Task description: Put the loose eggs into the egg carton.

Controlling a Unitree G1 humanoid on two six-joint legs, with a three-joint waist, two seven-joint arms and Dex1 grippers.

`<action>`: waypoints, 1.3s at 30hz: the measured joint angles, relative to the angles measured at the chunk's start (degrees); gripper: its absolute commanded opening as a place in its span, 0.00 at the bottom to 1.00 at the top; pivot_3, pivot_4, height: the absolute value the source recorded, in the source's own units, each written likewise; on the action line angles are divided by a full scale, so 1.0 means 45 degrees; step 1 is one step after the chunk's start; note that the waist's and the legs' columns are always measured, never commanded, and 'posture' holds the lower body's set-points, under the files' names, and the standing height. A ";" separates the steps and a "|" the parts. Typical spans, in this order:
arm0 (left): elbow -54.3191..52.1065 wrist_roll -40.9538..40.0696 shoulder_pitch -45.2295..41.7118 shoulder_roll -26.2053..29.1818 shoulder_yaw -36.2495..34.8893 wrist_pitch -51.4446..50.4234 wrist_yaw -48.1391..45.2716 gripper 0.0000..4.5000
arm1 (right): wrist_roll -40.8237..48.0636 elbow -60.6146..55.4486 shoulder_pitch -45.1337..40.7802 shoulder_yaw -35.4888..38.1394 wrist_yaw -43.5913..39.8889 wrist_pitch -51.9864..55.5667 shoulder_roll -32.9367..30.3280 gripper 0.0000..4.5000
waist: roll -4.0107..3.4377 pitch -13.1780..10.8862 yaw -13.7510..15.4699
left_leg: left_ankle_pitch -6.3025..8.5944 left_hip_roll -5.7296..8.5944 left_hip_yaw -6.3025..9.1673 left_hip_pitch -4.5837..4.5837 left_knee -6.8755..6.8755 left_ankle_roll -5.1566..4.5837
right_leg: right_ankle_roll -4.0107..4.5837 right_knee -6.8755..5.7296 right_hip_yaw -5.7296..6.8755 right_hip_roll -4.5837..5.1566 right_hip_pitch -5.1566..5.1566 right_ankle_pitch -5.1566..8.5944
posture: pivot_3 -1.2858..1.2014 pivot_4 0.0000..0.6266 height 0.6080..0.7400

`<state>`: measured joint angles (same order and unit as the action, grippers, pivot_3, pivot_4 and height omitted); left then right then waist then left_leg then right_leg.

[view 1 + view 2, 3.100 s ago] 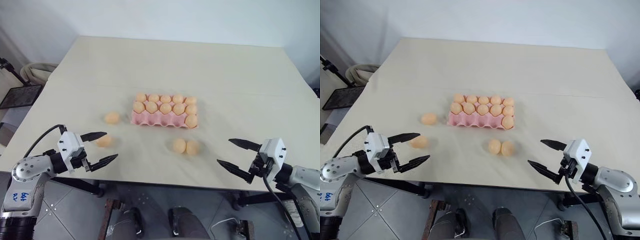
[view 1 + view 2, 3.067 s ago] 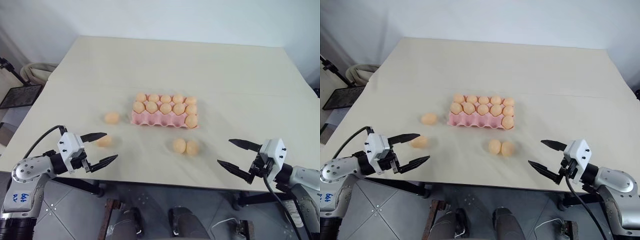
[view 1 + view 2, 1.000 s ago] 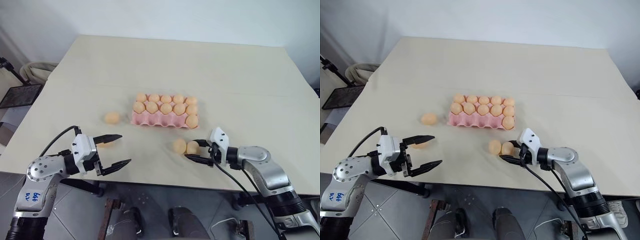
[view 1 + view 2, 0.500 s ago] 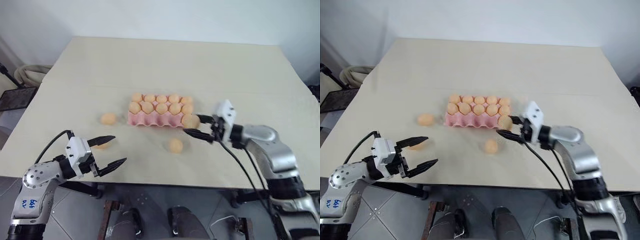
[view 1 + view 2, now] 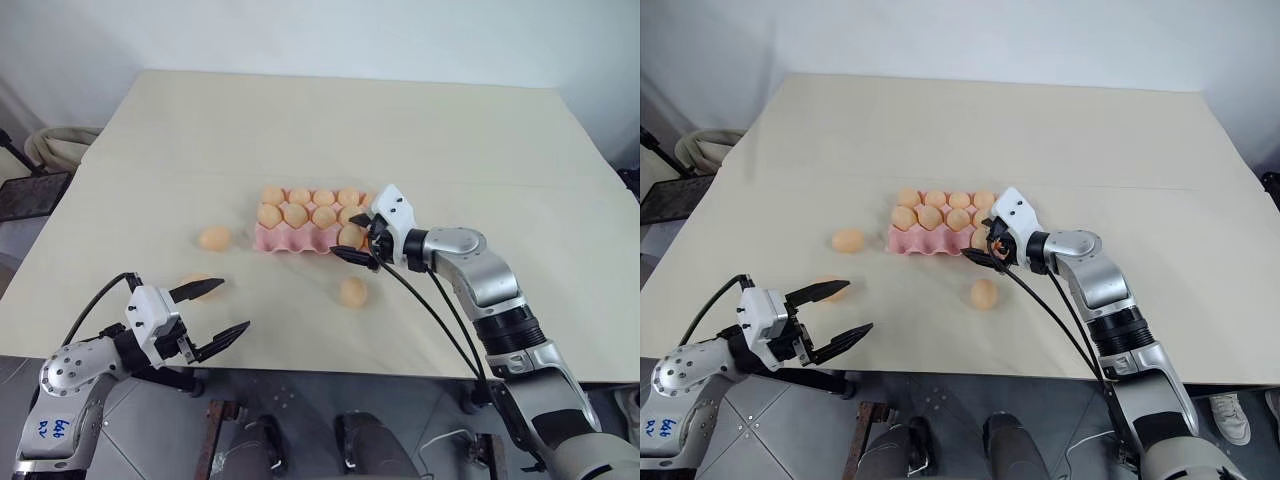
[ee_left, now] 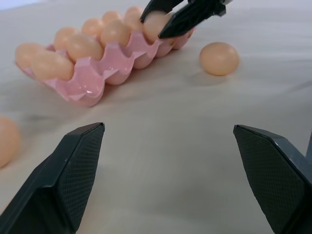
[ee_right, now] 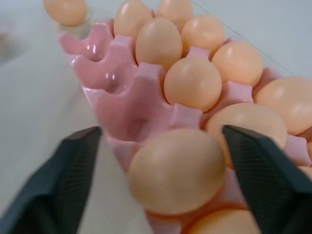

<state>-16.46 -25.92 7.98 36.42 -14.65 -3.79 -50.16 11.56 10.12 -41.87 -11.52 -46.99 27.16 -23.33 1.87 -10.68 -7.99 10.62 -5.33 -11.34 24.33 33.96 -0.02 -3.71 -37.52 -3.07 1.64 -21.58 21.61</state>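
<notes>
Egg (image 7: 176, 170), pale orange-tan and matte, sits between the right gripper's (image 5: 357, 238) released jaws at the pink egg carton's (image 5: 290, 243) near row; left gripper (image 5: 215, 309) jaws spread, empty

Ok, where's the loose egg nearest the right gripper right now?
In the left eye view, that loose egg lies on the table, just in front of the egg carton, below the right gripper.

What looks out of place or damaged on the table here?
Nothing looks damaged or spilled. Three loose eggs lie outside the egg carton. The right gripper stands open at the carton's front row over an egg.
</notes>
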 measured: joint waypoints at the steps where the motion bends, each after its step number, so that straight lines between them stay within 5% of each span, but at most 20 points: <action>1: -0.0094 -0.0001 0.0031 -0.0003 -0.0001 0.0000 0.0014 1.00 | 0.0092 -0.0253 0.0049 0.0055 -0.0129 0.0062 -0.0098 0.99 | 0.0000 0.0000 0.0001 | 0.0002 -0.0001 0.0001 0.0000 0.0000 -0.0002 | 0.0000 -0.0003 0.0000 0.0000 -0.0002 0.0000 | 0.52 0.24 1.00; 6: -0.0181 -0.0019 0.0022 -0.0011 0.0026 -0.0015 -0.0003 1.00 | 0.1044 -0.2234 0.0803 0.0893 -0.1004 0.0357 -0.0988 0.99 | 0.0000 0.0000 0.0038 | 0.0013 0.0004 0.0004 0.0001 -0.0012 -0.0015 | 0.0000 0.0007 0.0003 0.0007 0.0000 0.0000 | 0.52 0.24 1.00; 13: 0.0383 -0.0029 -0.0935 -0.0017 0.0461 -0.0010 -0.0412 1.00 | 0.3034 -0.4605 0.5902 0.3640 -0.3205 -0.0583 -0.3188 0.99 | 0.0005 0.0003 0.0483 | 0.0035 0.0010 0.0014 0.0002 -0.0029 -0.0008 | 0.0002 0.0094 0.0017 0.0012 0.0041 0.0001 | 0.52 0.24 1.00; 27: 0.2457 -0.0127 -0.2323 0.0468 0.0642 -0.0313 -0.1619 1.00 | 0.3599 -0.5134 1.1902 0.8287 -0.3928 -0.4074 -0.3792 0.99 | 0.0005 0.0002 0.0412 | 0.0053 0.0000 0.0027 -0.0036 -0.0003 -0.0040 | -0.0005 0.0075 0.0010 -0.0002 0.0078 -0.0003 | 0.52 0.24 1.00; 33: 0.2853 -0.0002 -0.2814 0.0443 0.0677 -0.0044 -0.1631 1.00 | 0.3594 -0.5044 1.2096 0.8636 -0.3735 -0.4375 -0.3792 0.99 | 0.0005 0.0003 0.0364 | 0.0052 -0.0001 0.0031 -0.0062 -0.0001 -0.0040 | -0.0010 0.0074 0.0010 0.0000 0.0109 -0.0007 | 0.52 0.24 1.00; 39: 0.2829 -0.0088 -0.3045 0.0421 0.0848 -0.0289 -0.1723 1.00 | 0.3463 -0.5109 1.0050 0.6447 -0.3021 -0.3446 -0.3737 0.99 | 0.0005 0.0003 0.0315 | 0.0048 -0.0003 0.0028 -0.0056 -0.0001 -0.0035 | -0.0010 0.0054 0.0005 -0.0004 0.0087 -0.0008 | 0.52 0.24 1.00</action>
<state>-3.73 -26.32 -5.72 38.31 -10.83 -5.09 -57.91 27.14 -12.88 3.36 17.49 -60.59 11.65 -40.14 1.89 -10.67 -6.57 10.84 -5.35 -11.22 24.08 33.96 -0.17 -3.76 -37.27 -3.04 1.62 -21.19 21.57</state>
